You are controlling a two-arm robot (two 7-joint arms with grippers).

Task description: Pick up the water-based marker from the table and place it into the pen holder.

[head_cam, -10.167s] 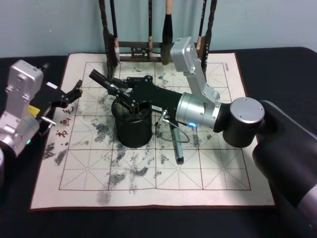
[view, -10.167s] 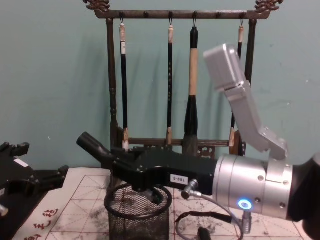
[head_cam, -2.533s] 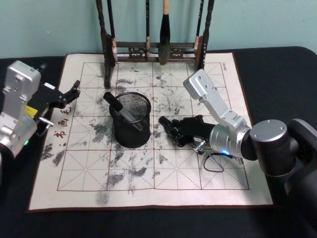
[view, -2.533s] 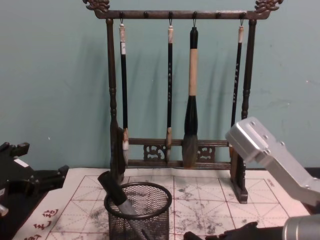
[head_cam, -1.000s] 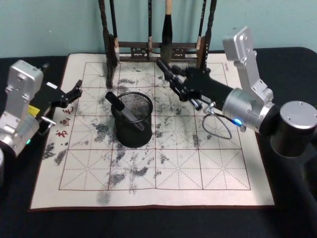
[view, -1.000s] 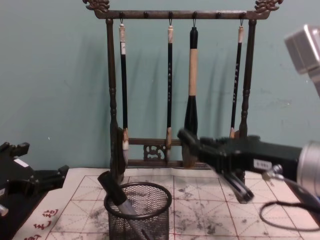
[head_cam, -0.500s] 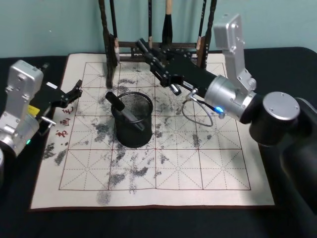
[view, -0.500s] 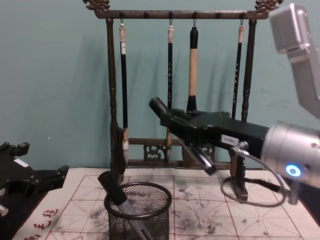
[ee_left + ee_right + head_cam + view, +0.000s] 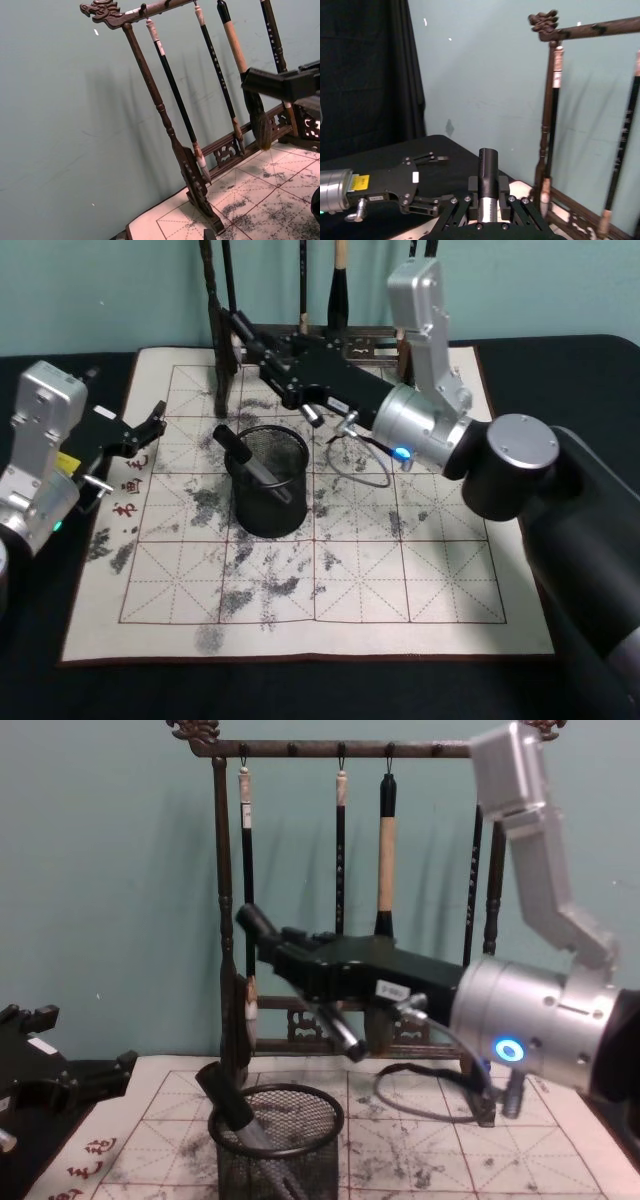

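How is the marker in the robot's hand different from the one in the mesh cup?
The held marker is clamped in the right gripper, up in the air; the other marker sits inside the pen holder. The held one lies closer to level, while the other leans steeply against the rim. Both have a black cap and a greyer barrel. The left gripper is parked open at the mat's left.

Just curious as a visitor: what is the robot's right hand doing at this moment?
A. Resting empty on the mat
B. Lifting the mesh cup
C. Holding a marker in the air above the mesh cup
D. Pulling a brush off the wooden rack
C: the right hand grips a marker, hovering above the pen holder, which already contains one marker.
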